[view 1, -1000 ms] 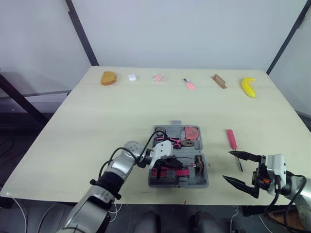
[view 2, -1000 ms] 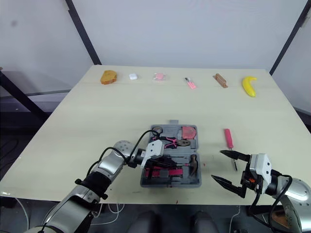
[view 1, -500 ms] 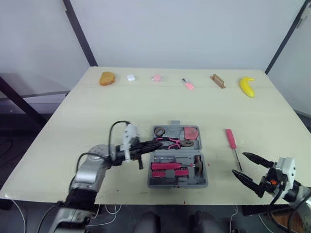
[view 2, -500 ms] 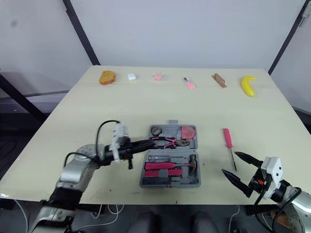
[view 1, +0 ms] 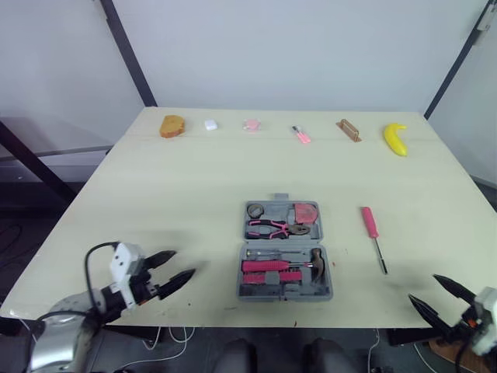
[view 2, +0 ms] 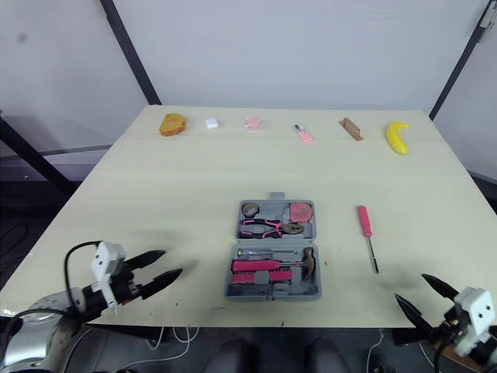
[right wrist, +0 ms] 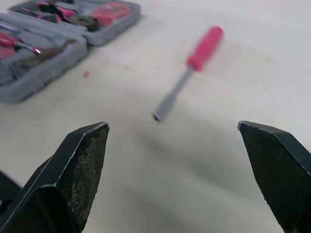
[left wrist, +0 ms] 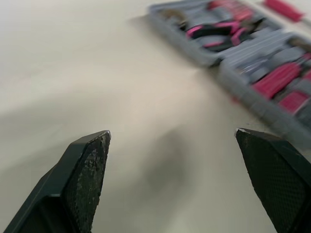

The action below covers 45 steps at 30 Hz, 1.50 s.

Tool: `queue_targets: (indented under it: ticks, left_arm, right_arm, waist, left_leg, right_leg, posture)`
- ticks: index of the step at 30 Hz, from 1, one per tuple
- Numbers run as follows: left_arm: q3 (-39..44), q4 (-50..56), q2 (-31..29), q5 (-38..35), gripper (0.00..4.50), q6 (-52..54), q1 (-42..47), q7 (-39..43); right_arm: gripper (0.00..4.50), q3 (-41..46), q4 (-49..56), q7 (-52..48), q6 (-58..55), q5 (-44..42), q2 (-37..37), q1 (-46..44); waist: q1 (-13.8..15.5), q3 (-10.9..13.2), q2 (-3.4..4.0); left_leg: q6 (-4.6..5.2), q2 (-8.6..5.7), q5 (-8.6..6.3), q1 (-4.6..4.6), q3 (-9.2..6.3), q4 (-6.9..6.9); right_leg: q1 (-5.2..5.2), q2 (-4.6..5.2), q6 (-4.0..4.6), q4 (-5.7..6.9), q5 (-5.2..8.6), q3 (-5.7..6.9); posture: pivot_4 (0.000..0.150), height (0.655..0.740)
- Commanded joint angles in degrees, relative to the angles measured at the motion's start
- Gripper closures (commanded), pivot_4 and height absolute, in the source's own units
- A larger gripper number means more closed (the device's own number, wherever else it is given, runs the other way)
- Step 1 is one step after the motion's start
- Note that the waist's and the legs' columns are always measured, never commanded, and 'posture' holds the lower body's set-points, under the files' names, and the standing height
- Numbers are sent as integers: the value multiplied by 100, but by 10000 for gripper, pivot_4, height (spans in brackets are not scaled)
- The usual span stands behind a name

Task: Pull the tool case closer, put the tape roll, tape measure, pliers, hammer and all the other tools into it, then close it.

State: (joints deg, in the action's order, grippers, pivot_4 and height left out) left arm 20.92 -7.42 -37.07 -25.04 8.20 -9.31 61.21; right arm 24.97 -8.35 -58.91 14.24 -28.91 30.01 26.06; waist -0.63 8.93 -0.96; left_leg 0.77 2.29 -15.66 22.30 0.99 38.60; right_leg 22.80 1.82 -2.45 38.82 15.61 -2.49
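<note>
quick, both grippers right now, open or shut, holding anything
Left gripper: open, holding nothing.
Right gripper: open, holding nothing.

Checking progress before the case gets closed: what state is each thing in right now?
Tool case: open, lying flat.
Pliers: in the case.
Hammer: in the case.
Screwdriver: out on the table, right of the case.
Left gripper: open, empty.
Right gripper: open, empty.
</note>
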Motion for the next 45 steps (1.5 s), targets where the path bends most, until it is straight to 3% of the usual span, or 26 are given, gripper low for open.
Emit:
queue_targets:
  ticks: [1,9,14,19,31,43,45]
  left_arm:
    - [222,90,-43,-104,635,-141,-41,-99]
    - [-51,240,54,-144,635,-140,290,-21]
    - [-346,510,-67,-156,635,-143,625,289]
    - [-781,933,-214,-129,635,-126,1080,601]
    - [-1731,2030,-437,-277,635,266,1979,1042]
    - [-1783,2640,-727,-1069,635,1277,2471,1230]
    - [-1780,2643,-738,-1053,0,1282,2496,1241]
  right_arm:
    - [0,230,-2,-48,108,-146,-6,81]
    - [0,119,-111,653,396,446,-79,-387]
    - [0,-78,484,1104,-440,237,-161,-690]
    - [0,-469,856,1797,-1106,567,-250,-1212]
    - [0,-1327,823,3800,-2400,1452,-1162,-2735]
    - [0,-1506,328,4605,-3443,1724,-1501,-3314]
    - [9755,-1532,317,4620,-3432,1764,-1495,-3303]
  waist:
    - [2,-1,-2]
    - [-8,-3,-4]
    - [-8,-3,-4]
    - [-10,-3,-5]
    - [-23,-1,-4]
    - [-29,1,-1]
    - [-36,1,-1]
  left_leg:
    - [0,0,0,-2,0,-1]
    - [0,-5,0,-26,22,-17]
    - [0,-5,0,-26,22,-22]
    - [0,-6,0,-26,23,-23]
    - [-1,-7,0,-21,19,-25]
    - [-1,-9,0,-17,16,-25]
    - [-1,-9,0,-17,16,-25]
  right_leg:
    - [0,1,2,0,1,-2]
    - [-2,-2,-4,1,-1,-21]
    - [-2,-6,-6,1,-4,-25]
    - [-2,-6,-6,1,-4,-29]
    - [2,-15,-6,0,-5,-32]
    - [3,-16,-6,-1,-4,-28]
    - [3,-18,-6,-2,-4,-29]
  posture:
    - [1500,7400]
    - [1500,7400]
    - [1500,7400]
    - [1500,7400]
    - [1500,7400]
    - [1500,7400]
    - [1500,7400]
